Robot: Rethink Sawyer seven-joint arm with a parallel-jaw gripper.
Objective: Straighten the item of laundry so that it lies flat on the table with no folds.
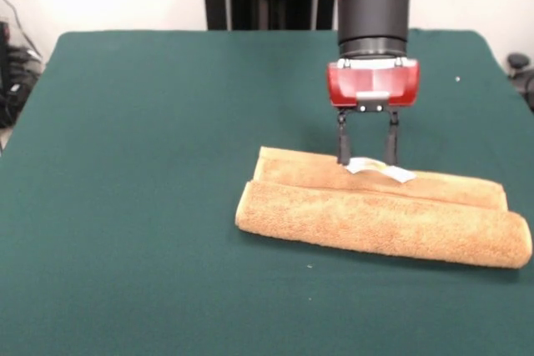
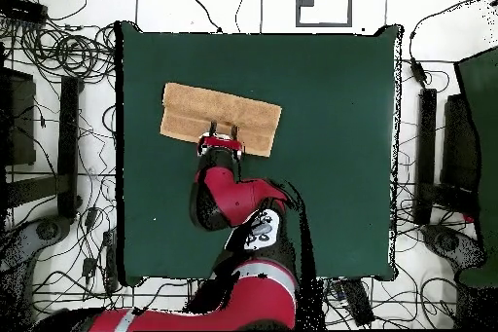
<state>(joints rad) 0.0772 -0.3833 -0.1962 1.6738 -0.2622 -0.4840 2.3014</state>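
The green table [image 1: 150,206] carries the towel [image 1: 384,223] — folded into a long double layer. The gripper [image 1: 366,158] stands spread, fingertips held above the towel, near a white tag [image 1: 380,169] — no readable writing.

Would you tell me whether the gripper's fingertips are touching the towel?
Not touching, as far as the views show: the open gripper has both fingertips held above the folded towel, near its white tag.
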